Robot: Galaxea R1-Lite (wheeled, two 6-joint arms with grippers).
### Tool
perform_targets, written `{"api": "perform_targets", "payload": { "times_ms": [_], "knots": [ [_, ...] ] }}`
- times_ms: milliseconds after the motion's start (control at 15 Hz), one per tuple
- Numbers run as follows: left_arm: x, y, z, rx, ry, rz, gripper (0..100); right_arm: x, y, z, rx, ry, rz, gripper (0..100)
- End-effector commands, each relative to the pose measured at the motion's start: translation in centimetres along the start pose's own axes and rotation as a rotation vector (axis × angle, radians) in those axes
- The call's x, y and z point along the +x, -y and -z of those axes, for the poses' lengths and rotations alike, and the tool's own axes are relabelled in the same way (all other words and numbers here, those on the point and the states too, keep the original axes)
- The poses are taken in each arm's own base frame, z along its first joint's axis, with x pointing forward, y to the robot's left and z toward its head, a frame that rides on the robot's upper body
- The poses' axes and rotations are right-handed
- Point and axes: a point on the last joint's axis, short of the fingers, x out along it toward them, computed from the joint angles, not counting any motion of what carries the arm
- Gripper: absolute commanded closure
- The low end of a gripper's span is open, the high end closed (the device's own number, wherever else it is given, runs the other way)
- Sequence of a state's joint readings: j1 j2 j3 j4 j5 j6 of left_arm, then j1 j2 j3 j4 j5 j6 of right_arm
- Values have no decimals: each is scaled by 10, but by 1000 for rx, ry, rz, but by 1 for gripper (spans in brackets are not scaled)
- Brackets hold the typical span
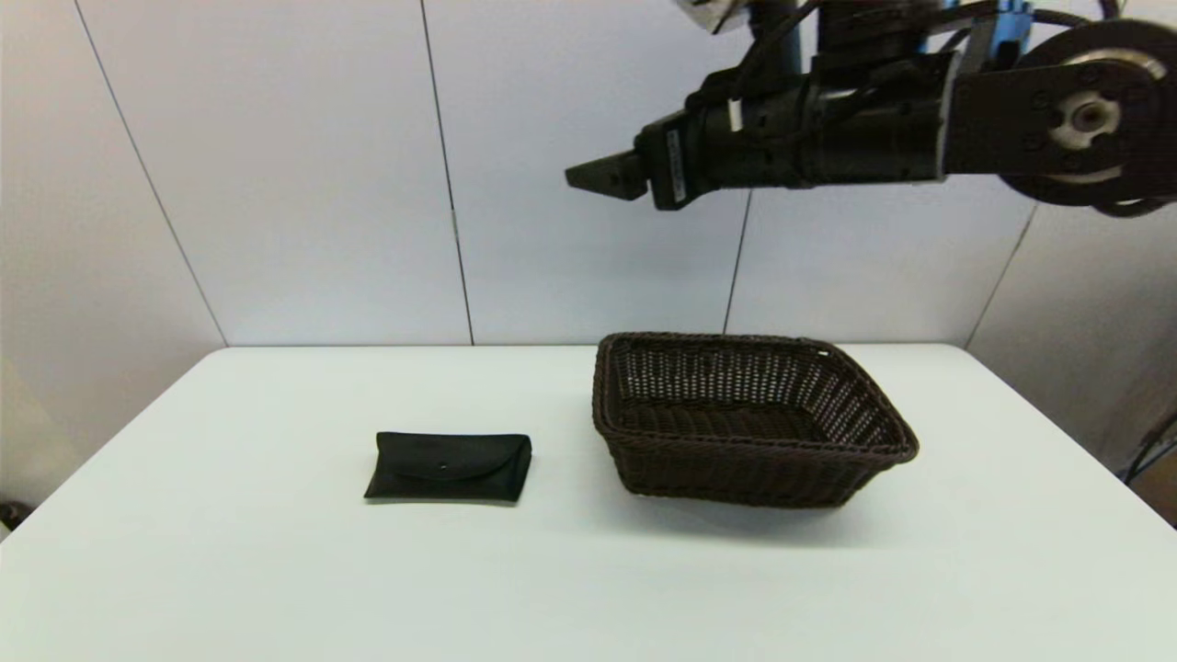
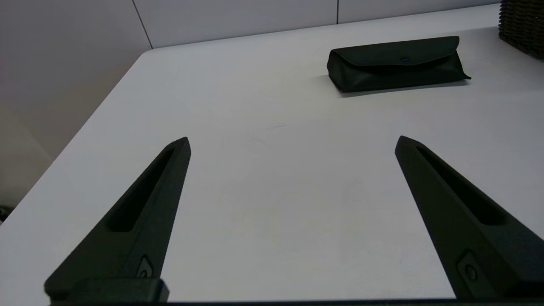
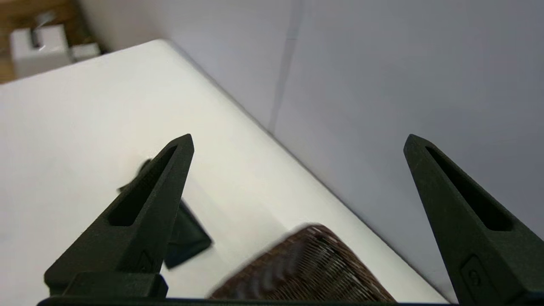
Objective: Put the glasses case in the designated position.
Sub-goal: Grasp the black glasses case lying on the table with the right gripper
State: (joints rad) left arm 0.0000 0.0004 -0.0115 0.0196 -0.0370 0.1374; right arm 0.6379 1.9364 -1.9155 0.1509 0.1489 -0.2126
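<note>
We see right end effector spread wide, empty, high above basket; left end effector wide apart, empty, low over worktop near glasses case. We read no labels.

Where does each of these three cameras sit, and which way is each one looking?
Head view: sits on the robot's head, looking forward and down at the table, glasses case and basket; the right arm with its right tool is raised high above the basket.
Left wrist view: sits behind the open left tool, low over the table, facing the glasses case.
Right wrist view: sits behind the open right tool, high up, angled down at the basket and wall.
Shared: all three show the case and the basket.
</note>
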Motion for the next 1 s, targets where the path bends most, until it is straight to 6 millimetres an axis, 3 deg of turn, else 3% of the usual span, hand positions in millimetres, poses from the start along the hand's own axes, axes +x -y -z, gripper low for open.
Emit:
{"api": "perform_targets", "payload": {
  "times_ms": [67,333,600,1000],
  "knots": [
    [0,0,0,1,-2,2,0,54,-46,30,-45,-61,-121,0],
    [0,0,0,2,-1,0,0,93,-72,60,-138,-71,-182,0],
    [0,0,0,2,-1,1,0,117,-81,90,-163,-80,-325,0],
    [0,0,0,2,-1,1,0,142,-89,132,-249,-143,-397,0]
  ]
}}
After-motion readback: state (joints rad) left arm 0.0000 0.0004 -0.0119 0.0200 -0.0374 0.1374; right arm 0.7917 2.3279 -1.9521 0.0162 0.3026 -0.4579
